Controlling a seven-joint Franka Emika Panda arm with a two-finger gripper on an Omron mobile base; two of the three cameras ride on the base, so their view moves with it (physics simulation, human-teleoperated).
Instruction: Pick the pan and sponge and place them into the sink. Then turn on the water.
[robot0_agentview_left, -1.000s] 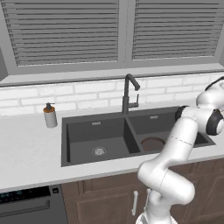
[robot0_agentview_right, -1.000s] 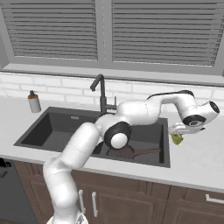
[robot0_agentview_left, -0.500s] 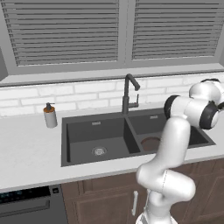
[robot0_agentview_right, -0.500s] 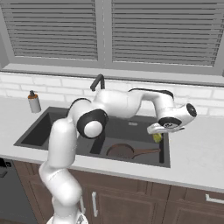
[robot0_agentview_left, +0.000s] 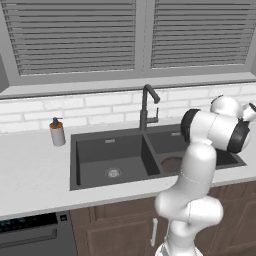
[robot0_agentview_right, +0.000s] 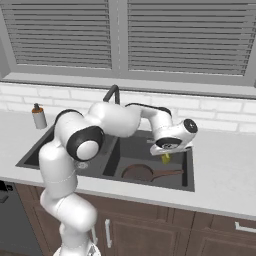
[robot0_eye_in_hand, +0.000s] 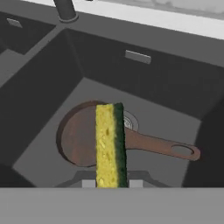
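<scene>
End effector clamped on the sponge, center frame above the pan in the sink; soft, light, squashy, so pinching its flat faces suits.

— Where's the small round dark-brown frying pan?

— Lying flat on the floor of the smaller basin of the matte charcoal-black double-basin sink, partly over the round metal drain. Its long straight brown handle runs out sideways across the basin floor.

— And the little rectangular sponge, yellow with a dark green scouring face?

— Up in the air above that same basin, right over the pan, standing on edge with the green face to one side. It isn't touching the pan or the sink walls.

— The larger basin?

— Bare, just its drain in the middle.
</scene>
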